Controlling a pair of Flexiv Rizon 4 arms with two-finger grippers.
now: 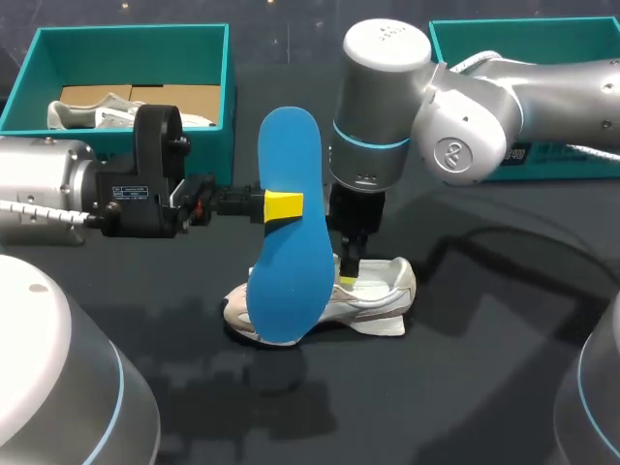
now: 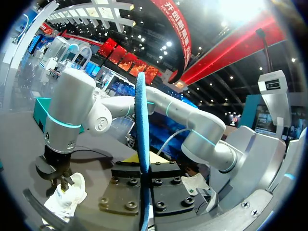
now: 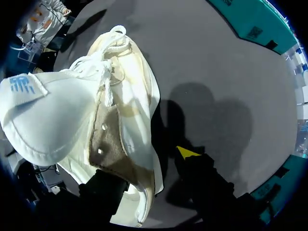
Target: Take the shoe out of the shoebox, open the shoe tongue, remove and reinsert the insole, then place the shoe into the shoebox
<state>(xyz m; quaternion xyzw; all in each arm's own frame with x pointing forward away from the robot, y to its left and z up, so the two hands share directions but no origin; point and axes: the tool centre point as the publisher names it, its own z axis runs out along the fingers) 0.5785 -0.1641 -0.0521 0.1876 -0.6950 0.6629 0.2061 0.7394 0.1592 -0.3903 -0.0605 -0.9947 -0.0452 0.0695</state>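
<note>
- Head view: a dark table (image 1: 484, 368) carries a teal shoebox (image 1: 19, 107) at its far left corner and a second teal box (image 1: 455, 44) at its far right.
- The left box holds another pale shoe (image 1: 87, 114) beside brown cardboard (image 1: 189, 99).
- The left arm (image 1: 58, 189) comes in level, and the left jaws are clamped on a blue insole (image 1: 286, 281), held upright above the table.
- A white shoe (image 1: 383, 291) lies on the table behind the insole, with the right arm (image 1: 455, 126) pointing straight down onto it.
- Left wrist view: the insole appears edge-on, a thin blue blade pinched between the left jaws. The shoe is ahead and off to one side, under the right arm.
- Right wrist view: the shoe's opening is visible, with its tongue pulled up, laces loose and brown lining bare.
- The right jaws stand apart, one finger (image 3: 103, 187) over the opening and the yellow-tipped one (image 3: 185, 152) outside the side wall, across a dark gap.
</note>
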